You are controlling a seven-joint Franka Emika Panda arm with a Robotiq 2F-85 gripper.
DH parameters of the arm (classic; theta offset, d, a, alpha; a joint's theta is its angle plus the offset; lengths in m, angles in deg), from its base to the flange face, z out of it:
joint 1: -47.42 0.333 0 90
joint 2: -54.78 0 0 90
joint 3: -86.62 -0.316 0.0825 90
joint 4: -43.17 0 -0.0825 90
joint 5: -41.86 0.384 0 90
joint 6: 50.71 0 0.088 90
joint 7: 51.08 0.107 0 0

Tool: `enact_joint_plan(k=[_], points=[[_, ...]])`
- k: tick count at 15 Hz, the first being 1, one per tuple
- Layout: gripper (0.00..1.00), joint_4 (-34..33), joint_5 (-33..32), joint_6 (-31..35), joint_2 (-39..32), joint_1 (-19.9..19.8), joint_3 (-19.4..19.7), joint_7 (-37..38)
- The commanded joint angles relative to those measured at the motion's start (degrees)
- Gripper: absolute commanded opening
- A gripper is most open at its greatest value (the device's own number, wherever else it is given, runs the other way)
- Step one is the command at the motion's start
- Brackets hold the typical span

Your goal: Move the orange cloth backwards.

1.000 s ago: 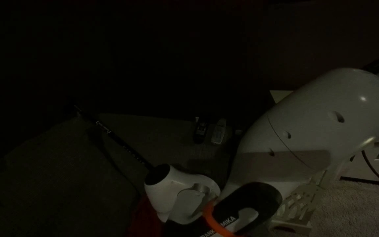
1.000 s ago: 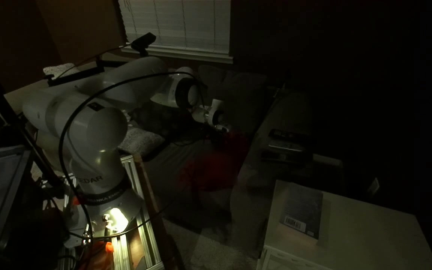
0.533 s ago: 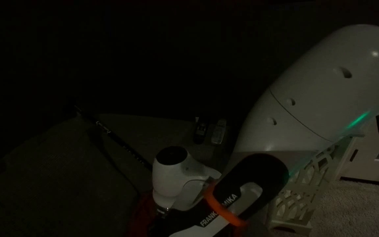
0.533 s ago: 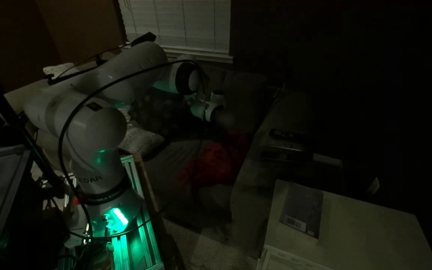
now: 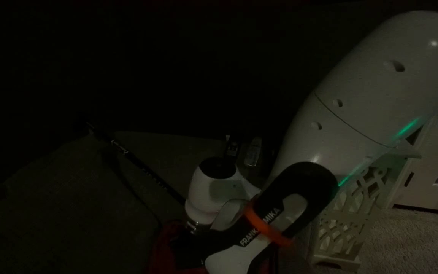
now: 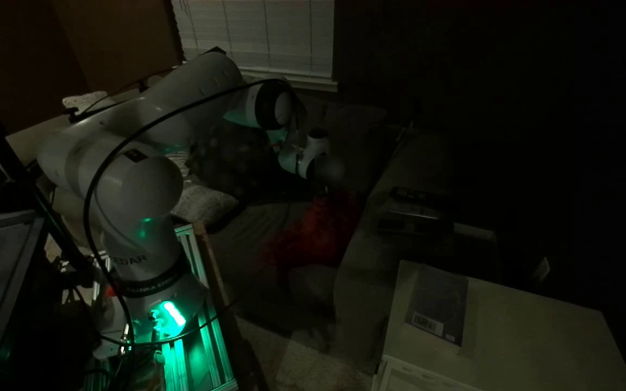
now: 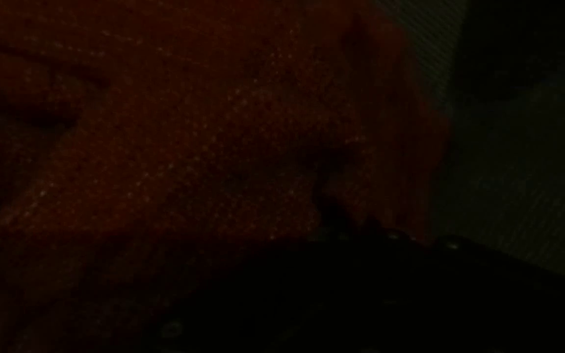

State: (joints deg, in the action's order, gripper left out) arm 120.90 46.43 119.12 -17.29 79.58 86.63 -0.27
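White arm, higher than before, above orange cloth

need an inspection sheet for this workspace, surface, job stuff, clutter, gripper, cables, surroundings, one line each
Surface: grey couch seat, dimly lit.
Job's things: orange cloth, crumpled on the couch seat, looking red in this light.
Clutter: dark remote and pale remote-like thing on the couch arm; black stick running slantwise.
Gripper: a dark shape in front of the orange cloth in the wrist view; too dark to tell open or shut, or whether it touches.
Cables: black cable looping past the robot arm.
Surroundings: pale cushion, window blinds, book on a white cabinet, green light low on the robot arm.
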Motion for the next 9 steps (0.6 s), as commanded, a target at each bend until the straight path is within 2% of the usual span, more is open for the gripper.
enact_joint_plan(k=[1, 2, 3, 5, 9], points=[[0.01, 12.86, 1.88, 13.95, 9.54, -0.95, 1.06, 2.38], [0.01, 15.30, 1.91, 18.44, 11.55, -0.66, 1.76, 2.85], [0.01, 17.06, 5.88, 22.28, 13.30, 1.45, 3.83, 0.61], [0.01, 20.18, 10.28, 29.58, 16.85, 2.85, 4.79, -2.38], [0.01, 26.40, 18.89, 40.83, 25.32, 3.95, 1.86, -13.57]])
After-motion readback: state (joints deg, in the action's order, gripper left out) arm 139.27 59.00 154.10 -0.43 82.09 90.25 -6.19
